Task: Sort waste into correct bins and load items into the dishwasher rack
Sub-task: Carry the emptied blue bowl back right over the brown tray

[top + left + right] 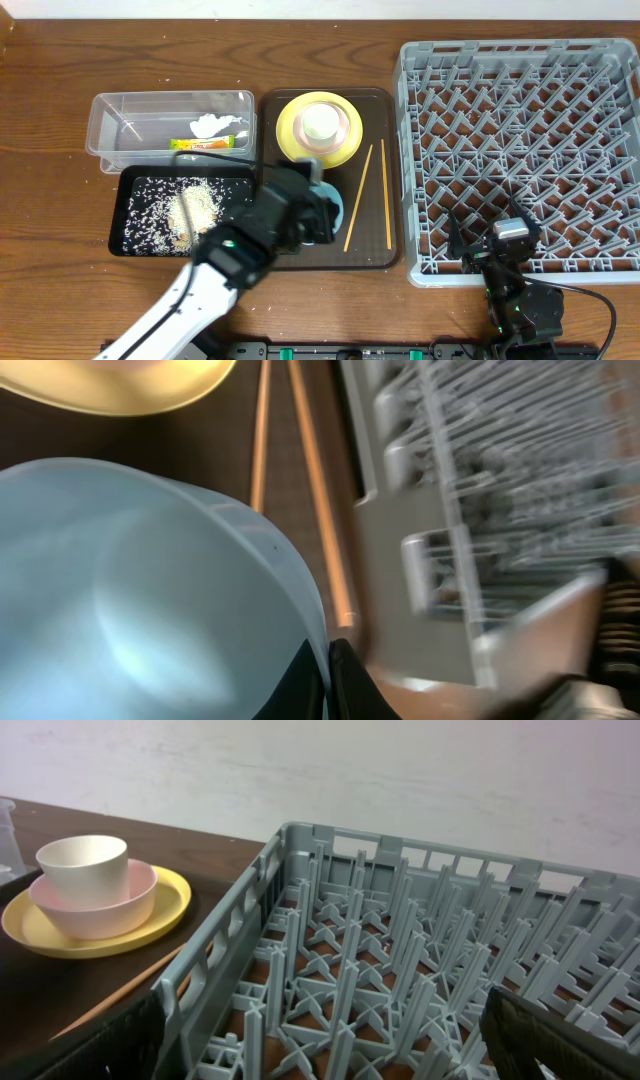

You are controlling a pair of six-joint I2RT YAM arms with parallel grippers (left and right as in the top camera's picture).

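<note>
Surface: a dark wooden table (pixel 60 60), with a pale wall behind it in the right wrist view.

Item 1. The left gripper (pixel 328 680) is pressed together on the rim of the blue bowl (pixel 150 590), one finger inside the wall and one outside, on the side of the bowl that faces the rack. The bowl is at the near end of the brown tray (pixel 372 252). Whether it is lifted off the tray cannot be told, as the arm covers most of it from overhead.

Item 2. The rack (pixel 500 47) lies to the right of the bowl, just beside the tray. Two chopsticks (pixel 385 195) lie on the tray between bowl and rack. Their long axis runs front to back, roughly parallel to the rack's left wall.

Item 3. The right gripper (pixel 493 235) is spread wide with nothing in it, at the rack's near edge.

Assessment: the left arm has the bowl, so the load falls to it. The path runs rightward across the chopsticks and must rise over the rack's left wall. A landing spot towards the back would keep it apart from the right gripper.
</note>
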